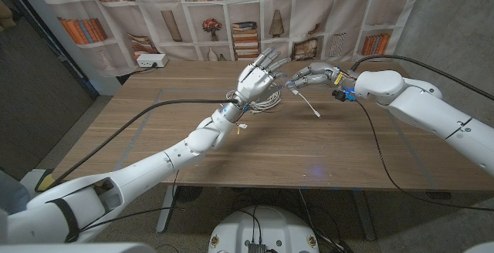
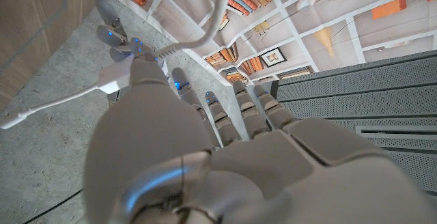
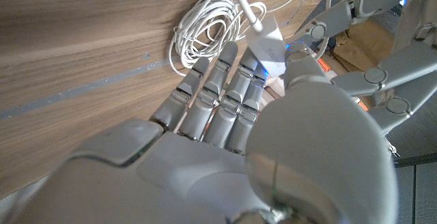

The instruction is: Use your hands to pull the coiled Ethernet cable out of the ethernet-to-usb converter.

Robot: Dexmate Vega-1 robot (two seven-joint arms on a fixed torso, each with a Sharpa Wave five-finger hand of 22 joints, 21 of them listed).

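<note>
Converter: small white ethernet-to-usb converter (image 3: 268,46) pinched by right hand (image 1: 312,76) as anchor. Left hand (image 1: 258,78), fingers spread, empty, above white coiled Ethernet cable (image 3: 208,20), converter at 3 o'clock.

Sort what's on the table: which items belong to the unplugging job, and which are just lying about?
Job:
- coiled Ethernet cable
- ethernet-to-usb converter, held by the right hand
- left hand, raised above the coil

Lying about:
- white power strip at the table's far edge

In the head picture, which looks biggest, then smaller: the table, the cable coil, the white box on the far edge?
1. Table, by far.
2. Cable coil.
3. White box; it sits farther away, so its true size against the coil is unsure.
</note>
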